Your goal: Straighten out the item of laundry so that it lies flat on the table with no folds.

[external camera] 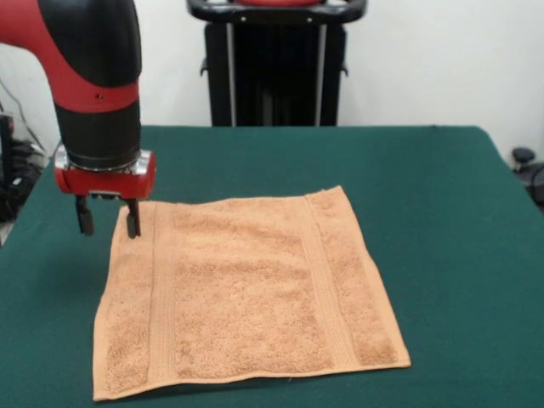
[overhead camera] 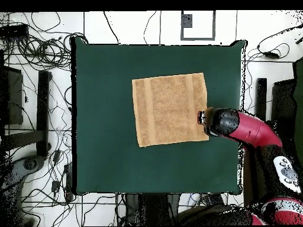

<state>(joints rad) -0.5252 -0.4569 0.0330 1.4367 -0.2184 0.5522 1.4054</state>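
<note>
Spread open and flat on the dark green tabletop (external camera: pixel 442 195), orange-tan towel (external camera: pixel 246 289), roughly square, no folds showing across its face. Two ribbed bands running from far edge to near edge in the front view, one close to the picture-left side, the other toward the picture-right side, plain terry pile between them. Edges fairly straight; near edge slightly wavy, near corner at picture-left lying a little forward of the rest. From overhead, same towel (overhead camera: pixel 170 109) sitting a little toward the upper right of the green surface (overhead camera: pixel 100 153), wide bare felt on every side, most of it to the left and below. Red and black arm (external camera: pixel 93 76) coming down at the upper left of the front view, ending in a red collar and the claw (external camera: pixel 109 219). Two dark fingers (external camera: pixel 133 219) hanging apart with a clear gap between them, nothing held. One finger standing over the towel's far picture-left corner, at or just above the cloth, contact not clear; the other off the cloth, over bare green. Overhead, claw itself hidden under the arm's round end (overhead camera: pixel 220 122), which sits at the towel's right edge, near its lower right corner. Black pedestal (external camera: pixel 274 68) upright beyond the far edge of the tabletop in the front view.
</note>
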